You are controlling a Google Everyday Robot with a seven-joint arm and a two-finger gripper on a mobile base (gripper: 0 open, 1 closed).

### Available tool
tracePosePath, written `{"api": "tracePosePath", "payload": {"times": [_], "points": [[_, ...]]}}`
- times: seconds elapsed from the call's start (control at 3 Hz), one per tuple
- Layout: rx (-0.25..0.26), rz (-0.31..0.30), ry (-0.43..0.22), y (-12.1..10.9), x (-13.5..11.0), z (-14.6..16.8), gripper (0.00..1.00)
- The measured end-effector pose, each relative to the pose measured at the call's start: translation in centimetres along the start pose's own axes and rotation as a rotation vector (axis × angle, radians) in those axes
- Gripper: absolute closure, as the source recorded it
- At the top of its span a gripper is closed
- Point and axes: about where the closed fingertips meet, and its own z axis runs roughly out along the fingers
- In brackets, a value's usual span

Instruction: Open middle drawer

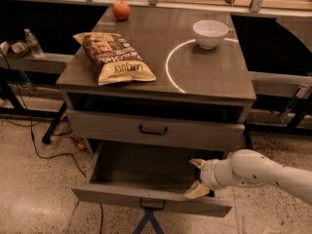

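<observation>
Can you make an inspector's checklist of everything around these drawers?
Surface: grey cabinet top, with a white ring marked on it.
Job's things: middle drawer, pulled out.
Clutter: chip bag, apple and white bowl on top.
Grippers: gripper, open, at the drawer's right front corner, holding nothing.
Cables: black cable on the floor, left.
Surroundings: speckled floor; water bottle on the left shelf.
</observation>
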Motion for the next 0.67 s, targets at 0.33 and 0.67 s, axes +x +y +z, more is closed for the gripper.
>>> {"api": "tracePosePath", "payload": {"times": [0.33,0.67], "points": [[0.016,-0.003,-0.031,-1.16,-0.98,1.09,0.50],[0.039,0.005,-0.037,-1.71,-1.26,1.31,0.81]]}}
